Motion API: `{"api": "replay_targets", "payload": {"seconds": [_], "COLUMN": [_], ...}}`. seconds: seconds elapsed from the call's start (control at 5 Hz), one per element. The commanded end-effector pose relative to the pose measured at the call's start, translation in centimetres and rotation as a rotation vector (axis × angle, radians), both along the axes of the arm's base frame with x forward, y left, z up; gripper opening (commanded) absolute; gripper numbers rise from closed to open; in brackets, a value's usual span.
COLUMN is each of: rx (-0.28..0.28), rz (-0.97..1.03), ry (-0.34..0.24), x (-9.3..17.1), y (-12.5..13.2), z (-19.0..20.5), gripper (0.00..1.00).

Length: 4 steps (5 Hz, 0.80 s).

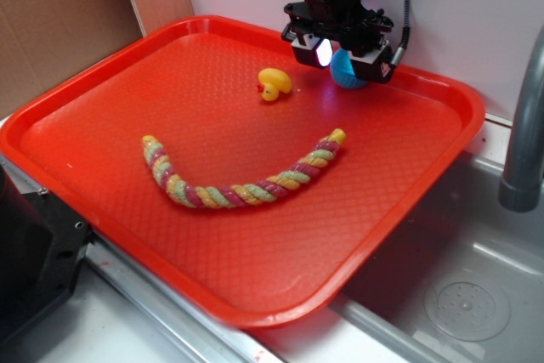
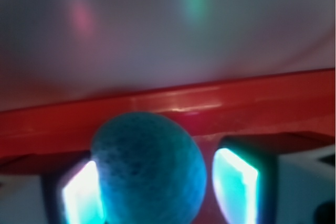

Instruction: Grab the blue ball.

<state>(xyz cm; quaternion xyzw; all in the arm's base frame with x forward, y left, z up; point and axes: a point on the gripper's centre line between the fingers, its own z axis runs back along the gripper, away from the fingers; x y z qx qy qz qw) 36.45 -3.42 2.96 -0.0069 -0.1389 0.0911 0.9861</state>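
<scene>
From outside, the gripper (image 1: 343, 51) hangs low over the far right part of the red tray (image 1: 255, 295), hiding most of the blue ball (image 1: 347, 72); a yellow duck (image 1: 273, 84) sits just left, a twisted rope (image 1: 242, 178) lies mid-tray. The wrist view shows the ball (image 2: 149, 169) between the lit fingers (image 2: 81, 192), left one touching, a narrow gap on the right: jaws spread, not pinching, tray rim behind.
</scene>
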Motion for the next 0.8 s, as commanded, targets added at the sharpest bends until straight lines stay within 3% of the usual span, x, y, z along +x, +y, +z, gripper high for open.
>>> {"api": "replay_targets", "payload": {"seconds": [0.0,0.4,0.6], "rx": [0.064,0.112,0.095], "rz": [0.017,0.012,0.006], "ry": [-0.065,0.027,0.08], "x": [0.6,-3.7,-7.3], "y": [0.7,0.9,1.6], "z": [3.5,9.6,12.7], "gripper": [0.0,0.0,0.0]}}
